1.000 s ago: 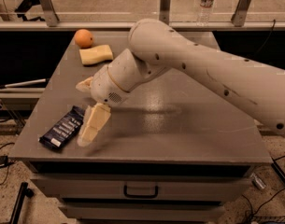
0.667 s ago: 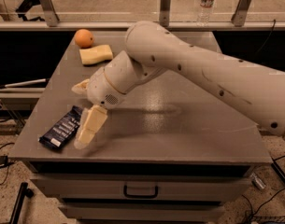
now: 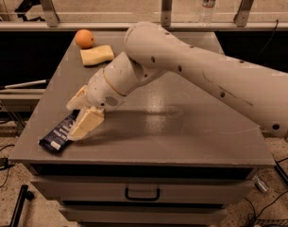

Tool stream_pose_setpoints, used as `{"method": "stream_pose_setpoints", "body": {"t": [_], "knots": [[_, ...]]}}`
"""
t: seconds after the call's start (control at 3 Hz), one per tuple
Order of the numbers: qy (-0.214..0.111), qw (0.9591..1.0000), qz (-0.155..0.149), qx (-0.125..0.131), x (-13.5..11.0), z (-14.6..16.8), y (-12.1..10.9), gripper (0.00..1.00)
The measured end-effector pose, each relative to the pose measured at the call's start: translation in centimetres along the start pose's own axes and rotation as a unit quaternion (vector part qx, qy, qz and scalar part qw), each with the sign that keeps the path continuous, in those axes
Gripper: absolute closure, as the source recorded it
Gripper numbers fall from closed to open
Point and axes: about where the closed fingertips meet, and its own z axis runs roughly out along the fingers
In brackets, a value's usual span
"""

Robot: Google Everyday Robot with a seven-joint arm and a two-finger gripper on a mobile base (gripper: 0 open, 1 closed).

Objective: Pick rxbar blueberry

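Note:
The rxbar blueberry [image 3: 57, 135], a flat dark navy wrapper with white lettering, lies at the table's front left corner. My gripper [image 3: 80, 110] is at the end of the white arm [image 3: 190, 74], low over the table, right at the bar's far end. Its two cream fingers are spread apart: the near finger [image 3: 87, 122] lies over the bar's right edge and hides part of it, the far finger [image 3: 76, 97] sits just beyond the bar. The bar rests flat on the table.
A round orange fruit [image 3: 84, 38] and a pale yellow sponge [image 3: 97, 55] sit at the back left of the grey table [image 3: 181, 131]. A drawer handle [image 3: 142, 193] is below the front edge. A water bottle [image 3: 208, 1] stands behind the rail.
My gripper has moved slightly left and down toward the bar, and its near finger now overlaps the bar more. The bar has not moved.

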Motion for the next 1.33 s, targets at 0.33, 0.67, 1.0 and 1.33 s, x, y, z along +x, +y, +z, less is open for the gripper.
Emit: {"method": "stream_pose_setpoints", "body": {"t": [0.33,0.67,1.0,1.33], "knots": [[0.0,1.0,-0.001,-0.001,-0.09,0.13,0.08,0.62],[0.0,1.0,-0.002,-0.003,-0.2,0.26,0.17,0.85],[0.001,1.0,-0.003,-0.004,-0.29,0.39,0.26,1.0],[-0.012,0.9999,-0.007,0.005,-0.7,-0.07,0.32,1.0]]}}
